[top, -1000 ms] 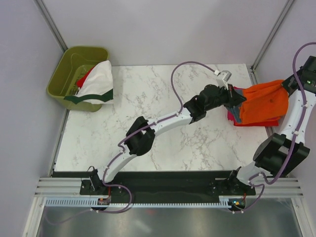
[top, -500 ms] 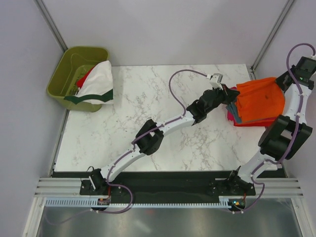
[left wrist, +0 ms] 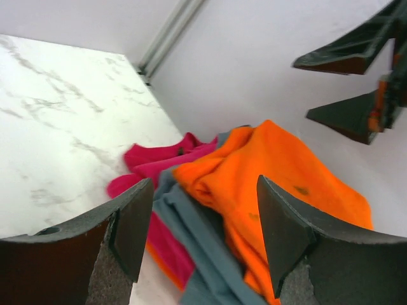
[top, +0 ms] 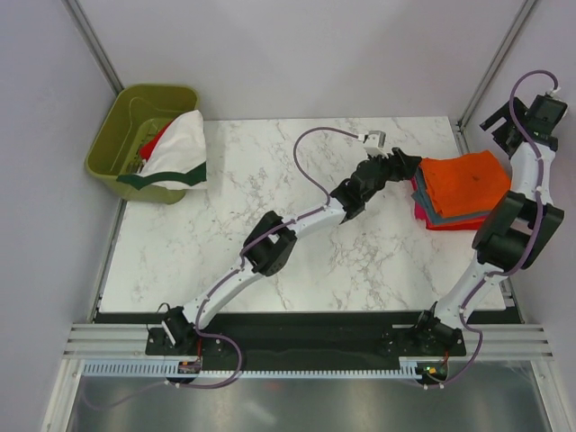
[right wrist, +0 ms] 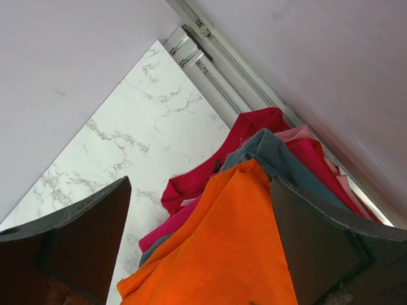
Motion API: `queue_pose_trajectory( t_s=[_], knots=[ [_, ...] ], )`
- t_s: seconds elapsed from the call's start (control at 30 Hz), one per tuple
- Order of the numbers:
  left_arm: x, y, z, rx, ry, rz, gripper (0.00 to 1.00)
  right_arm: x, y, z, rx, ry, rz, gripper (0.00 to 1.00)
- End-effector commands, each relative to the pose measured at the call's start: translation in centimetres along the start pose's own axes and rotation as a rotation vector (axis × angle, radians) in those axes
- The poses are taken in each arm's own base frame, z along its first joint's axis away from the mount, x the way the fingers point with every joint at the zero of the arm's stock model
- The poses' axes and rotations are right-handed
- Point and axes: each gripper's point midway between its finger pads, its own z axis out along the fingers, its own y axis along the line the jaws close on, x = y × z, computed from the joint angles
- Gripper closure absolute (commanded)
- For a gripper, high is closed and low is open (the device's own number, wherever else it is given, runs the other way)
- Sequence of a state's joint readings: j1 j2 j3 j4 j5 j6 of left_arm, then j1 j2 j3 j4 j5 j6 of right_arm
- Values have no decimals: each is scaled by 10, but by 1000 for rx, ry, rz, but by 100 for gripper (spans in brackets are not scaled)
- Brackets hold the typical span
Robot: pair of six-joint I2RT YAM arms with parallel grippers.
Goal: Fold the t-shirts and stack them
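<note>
Across the workspace you have the marble bench [top: 281,278]. At its far left corner sits the olive-green bin [top: 121,135], with a white t-shirt [top: 180,148] trimmed in dark green draped over its right wall and a red cloth [top: 155,137], probably another shirt, tucked behind it. Against the bench's right edge, toward the far corner, lies the stack of t-shirts [top: 425,205]. The orange t-shirt [top: 463,180] is folded on top, a blue-grey t-shirt [left wrist: 191,222] lies under it, and a magenta t-shirt [left wrist: 152,166] and a red t-shirt [right wrist: 315,162] show below. Your left hand [top: 407,165] hangs just beside the stack's left edge, fingers spread, grasping nothing. Your right hand [top: 500,126] is raised near the far right corner, jaws wide apart and empty.
</note>
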State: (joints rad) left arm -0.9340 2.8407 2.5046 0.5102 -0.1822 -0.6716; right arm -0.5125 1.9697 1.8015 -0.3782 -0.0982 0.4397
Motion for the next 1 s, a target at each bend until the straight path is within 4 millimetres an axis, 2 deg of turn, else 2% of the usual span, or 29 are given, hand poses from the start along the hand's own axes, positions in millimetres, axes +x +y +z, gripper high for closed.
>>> queue_pose_trajectory(
  t_s=[0.0, 0.03, 0.07, 0.1, 0.13, 0.17, 0.2, 0.23, 0.27, 0.3, 0.33, 0.37, 0.4, 0.43, 0.47, 0.5, 0.53, 0.57, 0.6, 0.67, 0.7, 0.73, 0.77, 0.8, 0.83, 0.87, 0.93, 0.97],
  knots=[
    [-92, -49, 2, 75, -121, 68, 27, -70, 15, -46, -53, -190, 12, 2],
    [-115, -62, -1, 87, -140, 88, 27, -68, 19, -50, -73, -182, 26, 3],
    [-109, -52, -7, 61, -104, 103, 27, -65, 33, -62, -145, -161, 29, 4],
    [-112, -53, -12, 57, -94, 115, 24, -52, 36, -62, -173, -124, 59, 6],
    [-145, -76, -21, 79, -122, 126, 21, -50, 45, -72, -217, -116, 75, 13],
    [-150, -74, -26, 71, -114, 138, 19, -47, 52, -77, -257, -114, 86, 17],
    [-137, -60, -36, 39, -65, 158, 16, -29, 54, -77, -279, -72, 104, 19],
    [-143, -59, -43, 21, -49, 182, 15, -23, 59, -82, -298, -65, 115, 23],
    [-153, -60, -57, -1, -36, 196, 15, -25, 71, -96, -331, -88, 110, 25],
    [-160, -59, -65, -25, -37, 209, 14, -7, 68, -96, -327, -56, 118, 27],
    [-162, -57, -74, -44, -27, 223, 13, -1, 71, -101, -338, -49, 144, 29],
    [-172, -54, -91, -73, -24, 235, 12, 4, 77, -121, -384, -69, 180, 37],
    [-174, -52, -100, -83, -20, 237, 11, 14, 71, -114, -382, -65, 182, 37],
    [-175, -50, -109, -92, -11, 240, 9, 16, 81, -129, -439, -62, 242, 46],
    [-180, -49, -125, -99, 3, 243, 7, 11, 86, -135, -494, -98, 252, 50],
    [-180, -47, -133, -101, 14, 244, 6, 32, 80, -131, -502, -59, 288, 53],
    [-184, -46, -141, -101, 19, 243, 5, 37, 86, -140, -547, -51, 299, 54],
    [-170, -36, -152, -114, 63, 251, 3, 36, 91, -145, -586, -60, 346, 56],
    [-182, -43, -161, -111, 49, 240, 3, 57, 83, -141, -583, -23, 382, 59],
    [-175, -30, -175, -138, 81, 239, 2, 61, 85, -148, -632, -44, 397, 63],
    [-181, -32, -181, -137, 77, 235, 2, 74, 77, -145, -612, -30, 401, 64],
    [-180, -28, -185, -145, 82, 238, 2, 78, 73, -147, -596, -35, 394, 64],
    [-174, -21, -191, -158, 99, 238, 2, 81, 68, -144, -574, -48, 395, 65],
    [-176, -22, -194, -160, 98, 234, 2, 93, 61, -141, -559, -34, 397, 66],
    [-172, -15, -199, -173, 111, 233, 2, 94, 61, -142, -575, -52, 390, 66],
    [-171, -14, -201, -174, 115, 229, 2, 111, 54, -137, -570, -25, 403, 66],
    [-169, -10, -204, -181, 121, 219, 2, 127, 46, -128, -565, -1, 446, 67],
    [-164, -6, -206, -184, 133, 216, 2, 123, 45, -128, -594, -36, 451, 68]
  ],
)
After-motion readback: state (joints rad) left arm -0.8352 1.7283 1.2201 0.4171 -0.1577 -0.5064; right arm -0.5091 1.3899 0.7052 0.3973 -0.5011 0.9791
